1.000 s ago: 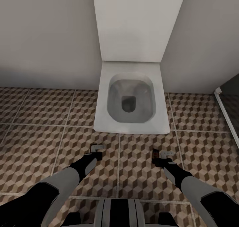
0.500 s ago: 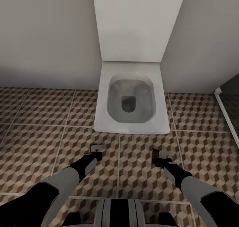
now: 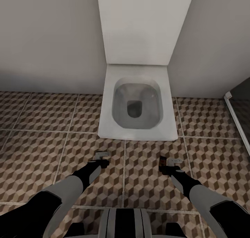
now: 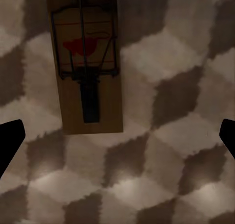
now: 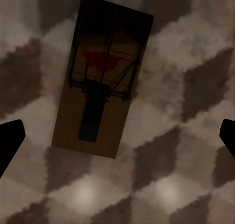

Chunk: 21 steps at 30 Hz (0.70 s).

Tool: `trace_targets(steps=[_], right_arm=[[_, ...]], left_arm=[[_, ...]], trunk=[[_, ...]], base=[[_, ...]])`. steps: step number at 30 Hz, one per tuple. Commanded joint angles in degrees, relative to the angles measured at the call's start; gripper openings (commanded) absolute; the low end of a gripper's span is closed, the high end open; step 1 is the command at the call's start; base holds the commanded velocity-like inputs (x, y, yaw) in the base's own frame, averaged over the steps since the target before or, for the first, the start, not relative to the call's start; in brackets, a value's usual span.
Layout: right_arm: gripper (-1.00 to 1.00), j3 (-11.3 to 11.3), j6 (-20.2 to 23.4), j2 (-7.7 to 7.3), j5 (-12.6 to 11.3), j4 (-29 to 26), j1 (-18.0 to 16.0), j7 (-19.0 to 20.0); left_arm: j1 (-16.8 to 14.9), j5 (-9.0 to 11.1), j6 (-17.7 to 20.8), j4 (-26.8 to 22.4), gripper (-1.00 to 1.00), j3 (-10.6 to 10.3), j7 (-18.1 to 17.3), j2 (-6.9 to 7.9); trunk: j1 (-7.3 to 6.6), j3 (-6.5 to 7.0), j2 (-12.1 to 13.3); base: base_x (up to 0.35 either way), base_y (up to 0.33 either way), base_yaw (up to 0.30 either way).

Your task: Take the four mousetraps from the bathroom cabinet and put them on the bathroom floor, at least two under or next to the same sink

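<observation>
Straight ahead in the head view, at twelve o'clock, a white toilet (image 3: pixel 138 106) stands against a pale wall (image 3: pixel 48 40), its tall white cistern panel (image 3: pixel 142 22) rising behind the bowl; it blocks the way forward and has open tiled floor in front of it. At about three o'clock a thin pale frame edge (image 3: pixel 233 109) slants down past a dark panel, cut off by the picture's border. Both arms reach down toward the tiles in front of the bowl. The left gripper (image 3: pixel 101 155) sits at about eleven o'clock from the trunk, the right gripper (image 3: pixel 166 160) at about one o'clock. Each wrist camera looks down on one mousetrap lying flat on the cube-pattern tiles: the left mousetrap (image 4: pixel 85 62) and the right mousetrap (image 5: pixel 103 77), both with a dark wire frame and a red mark on the board. In both wrist views the dark fingertips show at opposite edges, spread wide with the near end of the trap showing between them; neither trap is touched. Against the pictures from half a second and a second ago only the left gripper has shifted slightly. From the head camera the traps are hidden under the grippers, the right-hand one is dim in shadow, and the left trap's far end reaches the top edge of its wrist view.
</observation>
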Motion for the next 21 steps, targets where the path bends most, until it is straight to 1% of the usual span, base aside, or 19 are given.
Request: trace_targets(steps=[1, 21], right_arm=[[1.0, 0.49, 0.24, -0.04, -0.5, -0.13, 0.01, -0.29], [1.0, 0.49, 0.22, -0.04, -0.49, -0.13, 0.01, -0.29]], left_arm=[[0.0, 0.51, 0.29, -0.13, 1.0, -0.49, 0.36, 0.02], [0.0, 0.51, 0.29, -0.04, 1.0, -0.49, 0.36, 0.0]], trunk=[[-0.01, -0.03, -0.01], [-0.01, -0.03, -0.01]], base=[[0.0, 0.0, 0.0], [0.0, 0.0, 0.0]])
